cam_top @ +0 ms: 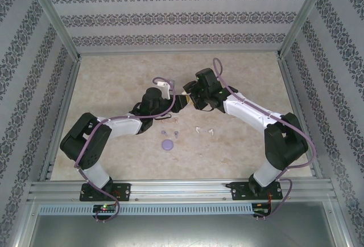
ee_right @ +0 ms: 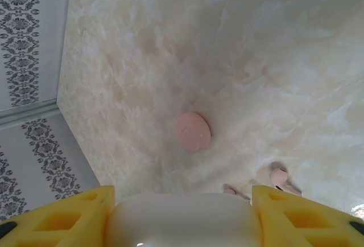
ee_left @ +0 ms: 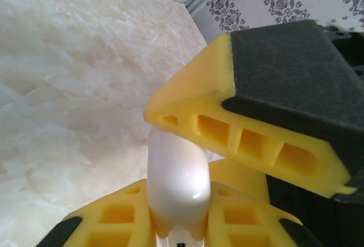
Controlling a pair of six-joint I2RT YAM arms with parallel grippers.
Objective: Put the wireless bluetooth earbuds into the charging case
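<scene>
A glossy white charging case [ee_left: 177, 181] is held above the table between both arms. My left gripper [ee_left: 177, 215] is shut on its lower end, yellow fingers on either side. My right gripper [ee_right: 182, 224] is shut on the same white case [ee_right: 182, 218], and one of its fingers [ee_left: 244, 136] crosses over the case in the left wrist view. From above, the left gripper [cam_top: 172, 103] and right gripper [cam_top: 191, 100] meet at mid-table. Two white earbuds [cam_top: 203, 129] and two purple earbuds [cam_top: 169, 133] lie on the table just in front of them. Two pinkish earbuds [ee_right: 278, 176] lie below the left gripper.
A round purple case [cam_top: 168, 144] lies shut near the purple earbuds. A round pinkish case [ee_right: 192, 131] lies shut on the marble table [ee_right: 273, 59]. Patterned walls and a metal frame [cam_top: 60, 28] enclose the table on three sides.
</scene>
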